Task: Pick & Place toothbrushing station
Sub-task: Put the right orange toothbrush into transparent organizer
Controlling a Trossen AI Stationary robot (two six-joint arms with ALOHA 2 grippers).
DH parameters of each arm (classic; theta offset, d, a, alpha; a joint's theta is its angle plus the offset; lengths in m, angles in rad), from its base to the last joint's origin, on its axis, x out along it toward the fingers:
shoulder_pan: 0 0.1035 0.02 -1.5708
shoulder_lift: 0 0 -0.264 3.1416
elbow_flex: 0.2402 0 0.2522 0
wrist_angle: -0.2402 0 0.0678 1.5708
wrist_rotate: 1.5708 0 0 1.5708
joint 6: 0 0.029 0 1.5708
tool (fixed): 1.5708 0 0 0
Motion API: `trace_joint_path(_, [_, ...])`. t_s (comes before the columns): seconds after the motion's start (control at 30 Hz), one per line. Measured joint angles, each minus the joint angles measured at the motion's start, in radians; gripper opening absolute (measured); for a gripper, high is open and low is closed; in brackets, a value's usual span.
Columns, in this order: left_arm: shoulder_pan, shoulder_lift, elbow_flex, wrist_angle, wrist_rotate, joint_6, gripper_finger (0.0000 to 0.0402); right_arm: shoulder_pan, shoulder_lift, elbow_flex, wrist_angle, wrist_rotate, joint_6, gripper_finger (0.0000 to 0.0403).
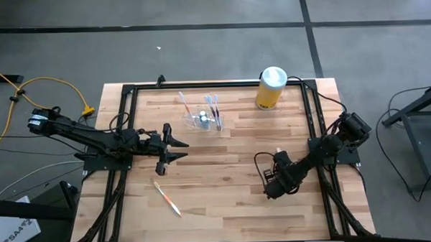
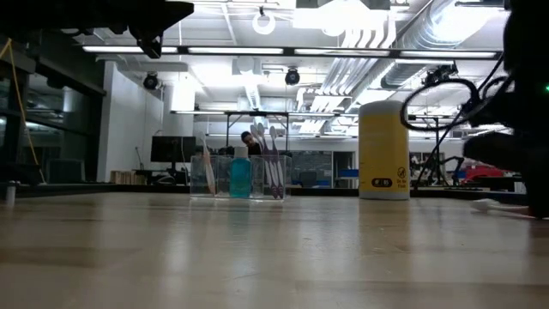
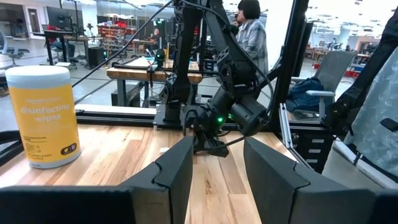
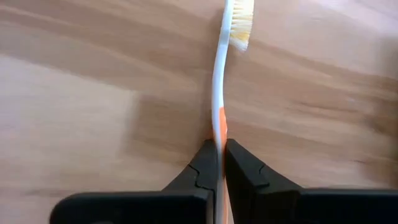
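Note:
The toothbrushing station (image 1: 203,121) is a small clear holder with several toothbrushes standing in it, on the table's far middle; it also shows in the low view (image 2: 240,176). My right gripper (image 1: 270,192) is near the table's right side, shut on an orange-and-white toothbrush (image 4: 219,81). My left gripper (image 1: 179,147) is open and empty, left of the table's middle and nearer than the holder; its fingers stand apart in the left wrist view (image 3: 217,152). My right gripper pinches the toothbrush's orange handle part (image 4: 219,127) between its two fingertips. The brush runs on past the tips along the fingers, with its bristle head (image 4: 241,22) at the far end. The fingers slant down at the table. Whether the head touches the wood, I cannot tell.
A yellow wipes canister with a white lid (image 1: 270,88) stands at the table's far right, right of the holder. A second orange-and-white toothbrush (image 1: 168,199) lies flat on the near left of the table. A black frame (image 1: 214,84) borders the tabletop.

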Motion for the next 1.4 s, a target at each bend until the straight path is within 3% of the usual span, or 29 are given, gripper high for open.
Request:
trace_joint_path(0.6, [0.0, 0.0, 0.0, -0.02, 0.104, -0.001, 0.0139, 0.004, -0.003, 0.269, 0.014, 0.394, -0.298, 0.0004])
trace_joint_path(0.9, [0.0, 0.0, 0.0, -0.022, 0.105, -0.037, 0.0139, -0.004, -0.005, 0.412, 0.234, 0.578, -0.683, 0.0004])
trace_joint_path(1.07, [0.0, 0.0, 0.0, -0.022, 0.165, -0.055, 0.0139, -0.038, -0.005, 0.446, 0.536, 0.597, -1.063, 0.0004])
trace_joint_path(1.2, [0.0, 0.0, 0.0, -0.021, 0.183, -0.077, 0.0139, -0.078, -0.005, 0.447, 0.804, 0.543, -1.356, 0.0004])
trace_joint_path(1.4, [0.0, 0.013, 0.0, 0.0, 0.183, -0.078, 0.0139, -0.129, -0.006, 0.447, 1.003, 0.435, -1.599, 0.0004])
